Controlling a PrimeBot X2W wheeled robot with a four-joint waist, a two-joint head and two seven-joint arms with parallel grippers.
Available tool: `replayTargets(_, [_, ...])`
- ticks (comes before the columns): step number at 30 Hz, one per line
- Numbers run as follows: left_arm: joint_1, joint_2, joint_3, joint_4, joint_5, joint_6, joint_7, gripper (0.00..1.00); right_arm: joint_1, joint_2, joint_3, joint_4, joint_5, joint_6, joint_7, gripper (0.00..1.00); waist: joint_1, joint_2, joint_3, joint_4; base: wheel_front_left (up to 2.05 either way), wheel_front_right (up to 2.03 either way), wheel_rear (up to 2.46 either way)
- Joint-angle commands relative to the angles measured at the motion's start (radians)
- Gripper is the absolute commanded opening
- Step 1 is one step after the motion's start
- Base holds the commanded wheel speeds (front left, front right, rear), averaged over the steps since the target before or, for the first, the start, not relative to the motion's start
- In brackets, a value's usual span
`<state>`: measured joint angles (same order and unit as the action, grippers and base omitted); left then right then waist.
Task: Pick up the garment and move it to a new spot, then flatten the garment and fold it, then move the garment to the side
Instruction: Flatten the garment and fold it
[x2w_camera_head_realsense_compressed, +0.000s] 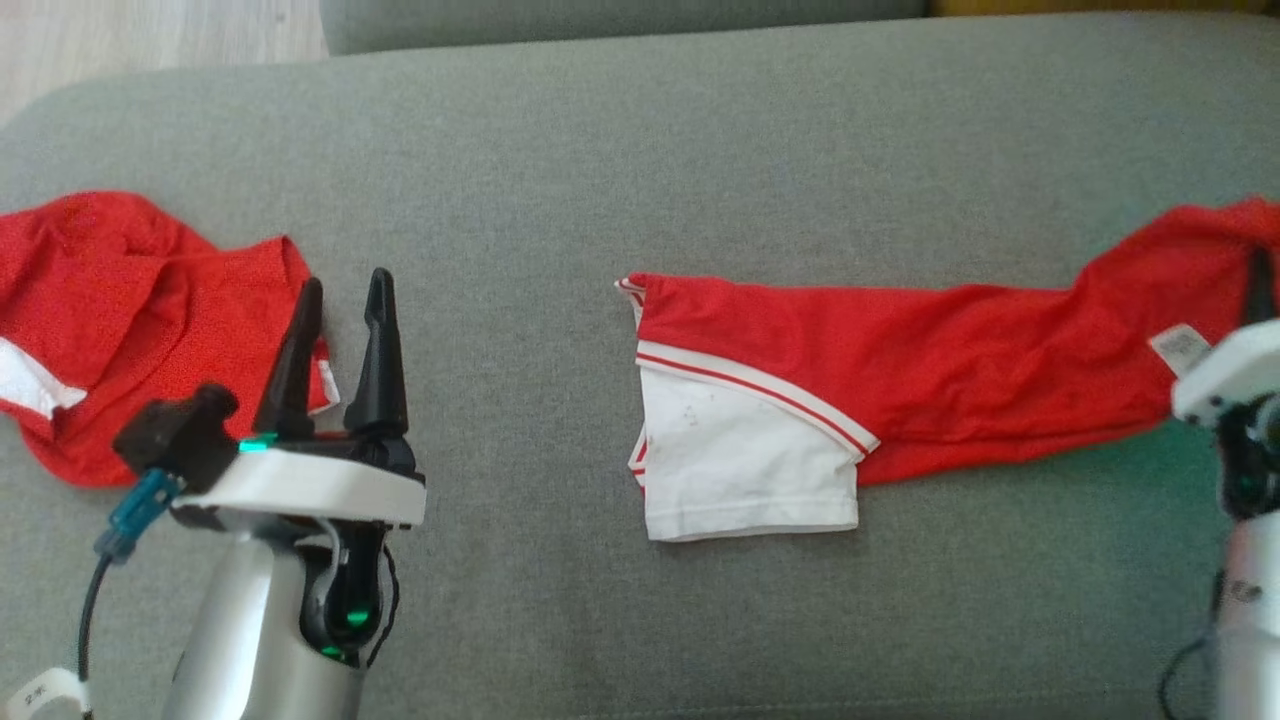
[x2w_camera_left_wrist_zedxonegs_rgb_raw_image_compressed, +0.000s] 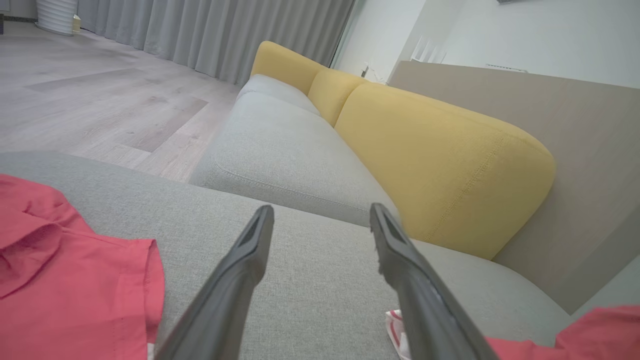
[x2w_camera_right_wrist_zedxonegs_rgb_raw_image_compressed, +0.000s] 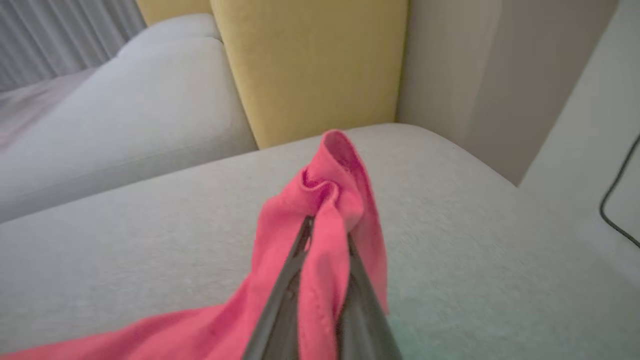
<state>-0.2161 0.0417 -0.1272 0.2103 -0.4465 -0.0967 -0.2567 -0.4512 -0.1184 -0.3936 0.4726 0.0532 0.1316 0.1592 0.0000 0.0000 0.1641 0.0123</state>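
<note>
A crumpled red cloth with white trim (x2w_camera_head_realsense_compressed: 130, 320) is lying at the left end of the grey fabric cushion (x2w_camera_head_realsense_compressed: 600, 150). The left gripper (x2w_camera_head_realsense_compressed: 346, 282) is hovering just beside it, jaws spread wide and holding nothing, and its wrist view is adding a yellow padded backrest (x2w_camera_left_wrist_zedxonegs_rgb_raw_image_compressed: 440, 165) and pale wooden floor (x2w_camera_left_wrist_zedxonegs_rgb_raw_image_compressed: 100, 100) beyond. Mid-cushion, the red garment with a white sleeve (x2w_camera_head_realsense_compressed: 900, 370) is stretching rightward. The right gripper (x2w_camera_head_realsense_compressed: 1258, 270) is pinching its far end, and the right wrist view is showing fabric bunching between the closed fingers (x2w_camera_right_wrist_zedxonegs_rgb_raw_image_compressed: 287, 285).
</note>
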Motion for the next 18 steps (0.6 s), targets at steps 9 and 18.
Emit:
replayTargets(9, [0.015, 0.009, 0.007, -0.039, -0.021, 0.013, -0.005, 1.00, 0.064, 0.066, 0.301, -0.308, 0.228, -0.001, 0.156, 0.00, 0.0000, 0.0000, -0.071, 0.007, 0.00, 0.00, 0.00])
replayTargets(18, [0.017, 0.009, -0.009, -0.042, -0.029, 0.016, -0.005, 1.00, 0.124, 0.068, 0.581, -0.319, 0.477, -0.001, 0.102, 0.00, 0.0000, 0.0000, -0.070, 0.037, 0.00, 0.00, 0.00])
